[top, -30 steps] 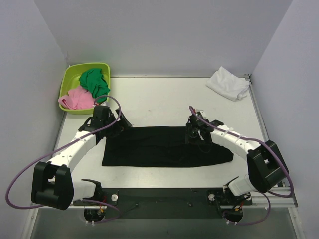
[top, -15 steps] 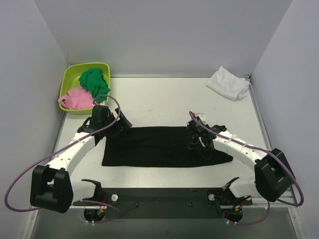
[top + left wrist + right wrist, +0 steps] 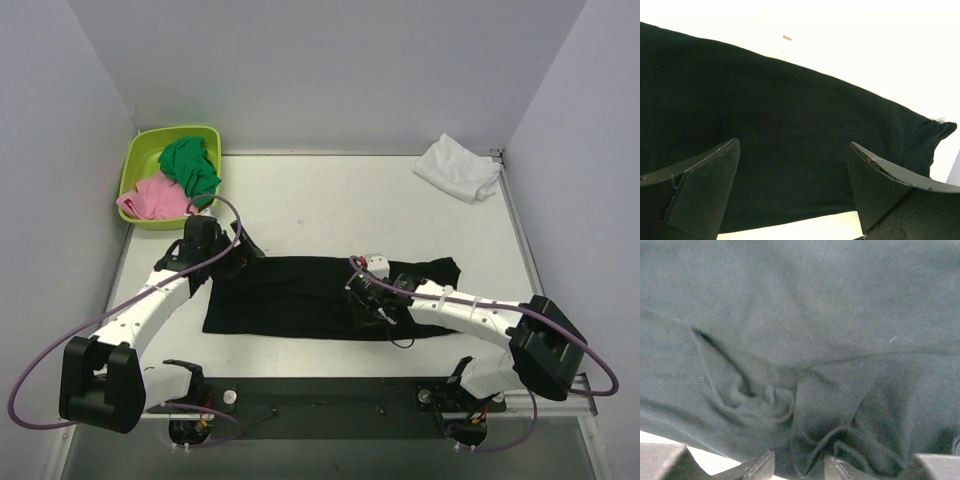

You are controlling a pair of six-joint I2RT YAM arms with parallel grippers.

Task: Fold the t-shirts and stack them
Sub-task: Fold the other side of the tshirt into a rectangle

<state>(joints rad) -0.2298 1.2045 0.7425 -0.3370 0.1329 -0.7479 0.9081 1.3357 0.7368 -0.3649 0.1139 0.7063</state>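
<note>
Two grippers attend the black shirt [image 3: 290,295] lying across the near middle of the table [image 3: 330,200]: the right gripper [image 3: 799,467] is partly open over its bunched cloth, apparently to fold the right end leftward, while the left gripper [image 3: 792,165] hovers released above its left end.

Left arm [image 3: 140,310] and right arm [image 3: 470,315]: white link shells, black joint housings, black wedge-shaped fingers [image 3: 705,190], one purple cable [image 3: 45,352] looped along each.

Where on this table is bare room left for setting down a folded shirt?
The widest bare patch of table lies beyond the black t-shirt, between the lime-green tub and the white t-shirt. Crowded: the near middle, taken by that shirt, the left gripper and the right gripper.
</note>
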